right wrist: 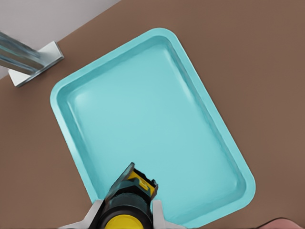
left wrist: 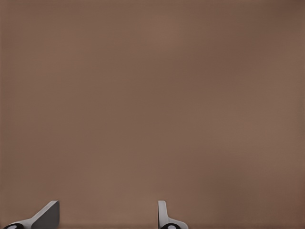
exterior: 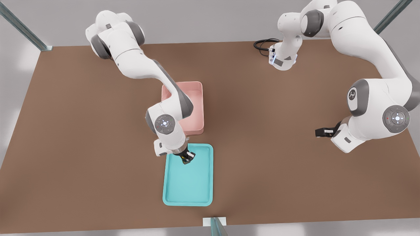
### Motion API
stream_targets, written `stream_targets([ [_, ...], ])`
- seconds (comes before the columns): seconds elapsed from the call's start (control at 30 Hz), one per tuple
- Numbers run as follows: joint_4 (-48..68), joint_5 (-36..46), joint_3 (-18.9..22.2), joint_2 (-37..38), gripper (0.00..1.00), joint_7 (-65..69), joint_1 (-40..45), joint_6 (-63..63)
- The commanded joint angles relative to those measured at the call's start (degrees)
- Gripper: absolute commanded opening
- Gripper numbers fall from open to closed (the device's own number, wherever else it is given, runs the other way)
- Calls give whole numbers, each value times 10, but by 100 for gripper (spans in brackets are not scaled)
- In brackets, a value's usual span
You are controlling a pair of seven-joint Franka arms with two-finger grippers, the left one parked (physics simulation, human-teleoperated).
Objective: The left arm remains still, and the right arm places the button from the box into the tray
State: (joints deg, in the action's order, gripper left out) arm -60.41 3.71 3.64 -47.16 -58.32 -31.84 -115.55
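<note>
The button [right wrist: 125, 212], yellow cap on a dark base, sits pinched between the fingers of the right arm's gripper [exterior: 186, 158], which hangs over the teal tray [exterior: 203, 193] near its end facing the box. The pink box [exterior: 199, 98] lies at 12 o'clock from the tray on the brown table [exterior: 279, 147].

Brown matte table [exterior: 262, 131] fills most of the front view, with plain light grey floor around its edges. Metal frame struts stand at the far corners [exterior: 19, 28] [exterior: 392, 14] and at the near edge [exterior: 216, 226] on a pale base plate. Soft even light, faint shadows.
</note>
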Motion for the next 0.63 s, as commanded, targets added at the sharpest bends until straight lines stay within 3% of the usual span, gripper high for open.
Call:
stream_targets([
  [0.0,42,-5,-1,-41,35,-21,6,44],
  [0.13,57,-5,-3,-81,36,-19,16,-1],
  [0.17,57,-5,-2,-82,58,-18,16,-1],
  [0.2,57,-5,-2,-82,100,-18,16,-1],
  [0.3,56,-8,-1,-76,100,-9,20,1],
  [0.33,55,-10,-2,-39,100,7,34,58],
  [0.4,42,-6,9,100,100,246,117,240],
  [0.47,-125,-5,21,202,100,556,249,244],
  [0.53,-333,-1,20,312,100,615,306,145],
  [0.6,-340,0,16,313,100,607,305,147],
])
